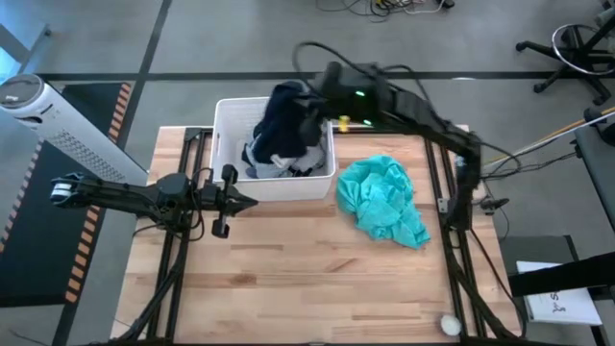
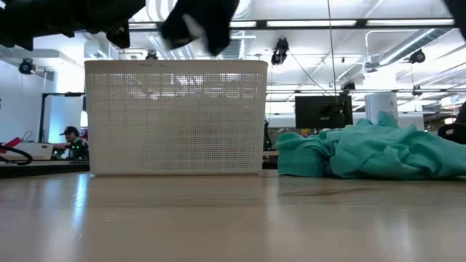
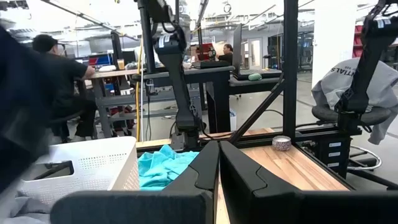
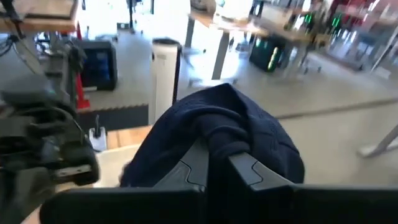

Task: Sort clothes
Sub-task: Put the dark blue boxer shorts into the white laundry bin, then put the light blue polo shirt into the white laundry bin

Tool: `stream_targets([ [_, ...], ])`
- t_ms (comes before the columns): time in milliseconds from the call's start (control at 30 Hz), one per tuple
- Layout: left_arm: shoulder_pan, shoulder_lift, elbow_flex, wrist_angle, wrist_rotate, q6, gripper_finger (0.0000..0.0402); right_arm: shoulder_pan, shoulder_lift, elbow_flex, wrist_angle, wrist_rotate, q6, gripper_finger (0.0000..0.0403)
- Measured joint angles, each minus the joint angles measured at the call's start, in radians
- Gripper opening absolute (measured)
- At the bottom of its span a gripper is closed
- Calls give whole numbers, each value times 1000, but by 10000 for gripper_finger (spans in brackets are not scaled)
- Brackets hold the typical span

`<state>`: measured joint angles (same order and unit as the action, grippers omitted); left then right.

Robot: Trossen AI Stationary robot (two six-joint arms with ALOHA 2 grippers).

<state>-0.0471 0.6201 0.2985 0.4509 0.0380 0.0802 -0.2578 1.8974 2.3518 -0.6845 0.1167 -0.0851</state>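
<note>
A white plastic bin (image 1: 227,115) stands at the table's far left-centre and holds grey and dark clothes (image 1: 274,163). My right gripper (image 1: 309,108) is above the bin, shut on the dark navy garment (image 1: 283,108), which hangs over the bin's open top and shows in the low view (image 2: 200,25) above the rim. The teal garment (image 1: 386,199) lies crumpled on the table right of the bin; it also shows in the low view (image 2: 371,149). My left gripper (image 1: 231,199) is shut and empty by the bin's near wall. My right gripper pinches a bunched fold of the navy garment (image 4: 227,142) between its two fingers. The cloth bulges up over the fingertips in several layers. The garment is lifted, draping below the gripper toward the clothes in the bin; whether its lower end touches them, I cannot tell.
A small roll of tape (image 1: 449,325) lies near the table's near right corner. The black frame posts (image 1: 452,183) stand along the table's sides. People sit at desks beyond the table (image 3: 59,74). Bare wood lies near of the bin and teal garment.
</note>
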Motion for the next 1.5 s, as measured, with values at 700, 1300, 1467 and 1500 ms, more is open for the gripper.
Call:
stream_targets([
  [700,0,1,0,5,-3,-1,0,-70,110,-1,2,-248,141,231],
  [1300,0,-6,0,16,-2,-12,0,-34,-188,-26,-815,-8,144,155],
  [1467,0,-8,0,21,-2,-12,0,-26,-240,-211,-845,-9,216,199],
  [1500,0,-8,0,20,-2,-11,0,-24,-254,-262,-840,-9,225,206],
])
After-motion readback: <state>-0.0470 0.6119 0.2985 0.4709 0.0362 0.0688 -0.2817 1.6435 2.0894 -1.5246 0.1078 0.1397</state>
